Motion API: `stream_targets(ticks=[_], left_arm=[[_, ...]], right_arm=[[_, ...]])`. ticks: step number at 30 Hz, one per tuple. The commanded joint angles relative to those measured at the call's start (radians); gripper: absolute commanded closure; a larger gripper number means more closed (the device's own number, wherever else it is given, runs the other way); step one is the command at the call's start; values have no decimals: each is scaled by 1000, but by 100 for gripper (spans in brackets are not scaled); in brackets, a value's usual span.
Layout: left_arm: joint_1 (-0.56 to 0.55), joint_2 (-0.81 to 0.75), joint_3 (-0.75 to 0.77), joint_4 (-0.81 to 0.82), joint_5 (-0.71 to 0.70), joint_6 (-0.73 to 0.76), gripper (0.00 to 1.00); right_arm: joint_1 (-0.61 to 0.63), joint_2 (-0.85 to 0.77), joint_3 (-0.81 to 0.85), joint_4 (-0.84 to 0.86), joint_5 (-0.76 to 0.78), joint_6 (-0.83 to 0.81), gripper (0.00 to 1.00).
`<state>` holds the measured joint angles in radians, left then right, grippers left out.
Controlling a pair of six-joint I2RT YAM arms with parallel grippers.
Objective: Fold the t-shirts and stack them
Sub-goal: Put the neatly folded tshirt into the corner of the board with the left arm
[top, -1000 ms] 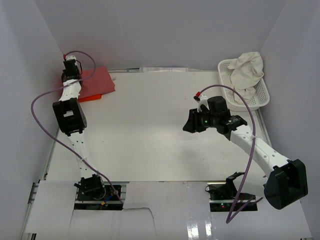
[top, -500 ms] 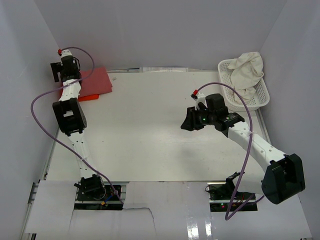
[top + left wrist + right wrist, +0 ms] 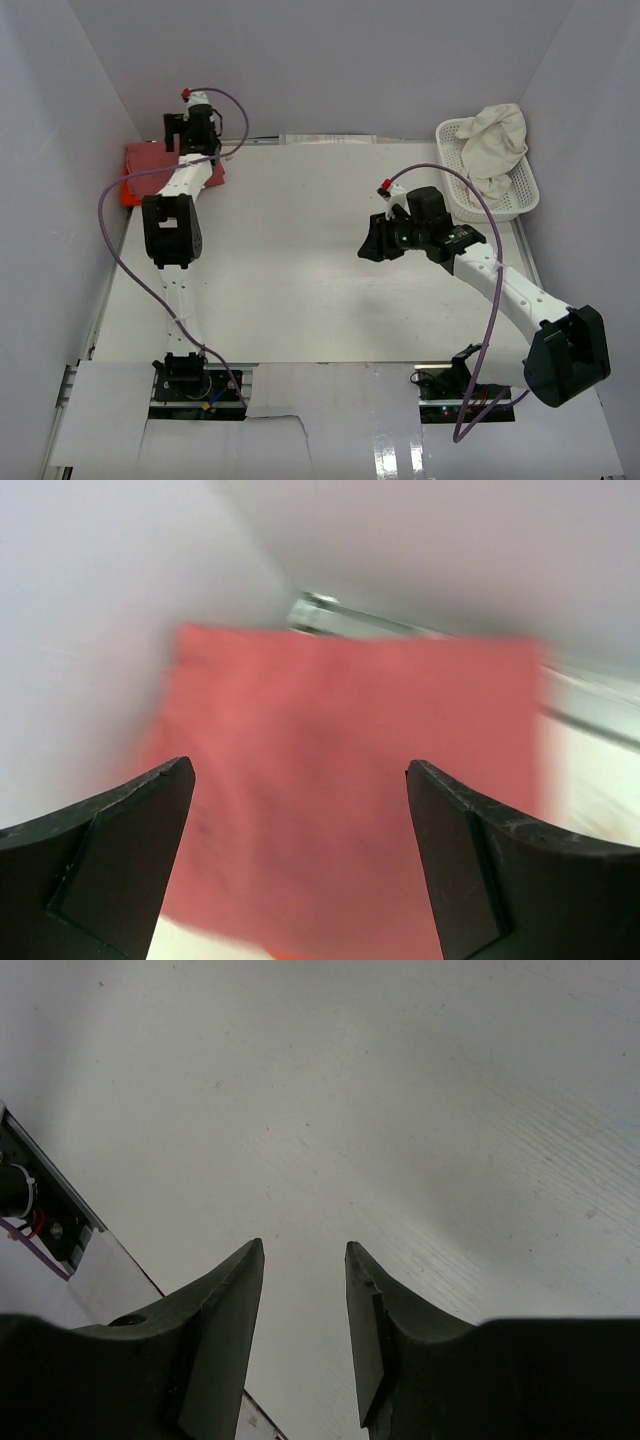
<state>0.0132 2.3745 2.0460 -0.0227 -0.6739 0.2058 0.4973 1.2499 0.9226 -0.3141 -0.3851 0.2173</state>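
Observation:
A folded dusty rose-red t-shirt (image 3: 150,160) (image 3: 350,770) lies flat at the table's far left corner, on top of a bright orange-red t-shirt (image 3: 128,191) whose edge shows at its near side. My left gripper (image 3: 188,135) (image 3: 300,770) hovers above the rose-red shirt, open wide and holding nothing. The cream-white t-shirt (image 3: 497,140) sits bunched in the white basket (image 3: 520,203) at the far right. My right gripper (image 3: 372,245) (image 3: 305,1250) hangs over bare table right of centre, its jaws partly apart with nothing between them.
Grey walls close in the table on the left, back and right. The left arm's purple cable (image 3: 115,250) loops along the left side. The right arm's cable (image 3: 478,205) arcs beside the basket.
The left gripper opened and let go of the rose-red shirt. Its wrist then swung right along the back wall. The right gripper drifted slightly left.

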Motion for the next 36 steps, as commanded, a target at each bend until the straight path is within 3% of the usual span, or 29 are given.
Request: stream_targets(ticks=[1,5,6,9,10,14,16,20,24,36], left_arm=[[-139,-245,-90,-38,-32,-115,2],[-186,-444,-257,-223,166,-273,2],[-202,-495,-318,-224,154,-336,2],[-298,-673,-510,-207,36,-322,2],[-317,-743,-539,-235,25,-330,2],[-335,-906,-656,-453,54,-486,2],[-335,-986,-716,-531,68,-552,2],[-340,-1281,-897,-553,175,-608,2],[-343,-1467,-1061,-490,226,-585,2],[-345,-1517,-1144,-533,200,-632,2]], right_arm=[[4,-35,68,20,44,-6,53],[-3,-47,119,1,74,-9,35],[-6,-50,125,3,68,-9,34],[-16,-73,137,7,42,-3,31],[-16,-92,133,12,38,1,24],[-20,-159,72,72,-13,-6,13],[-20,-194,25,95,-2,4,2],[-25,-221,27,64,23,-33,4],[-26,-270,24,47,92,-55,8],[-26,-360,42,-45,163,-119,9]])
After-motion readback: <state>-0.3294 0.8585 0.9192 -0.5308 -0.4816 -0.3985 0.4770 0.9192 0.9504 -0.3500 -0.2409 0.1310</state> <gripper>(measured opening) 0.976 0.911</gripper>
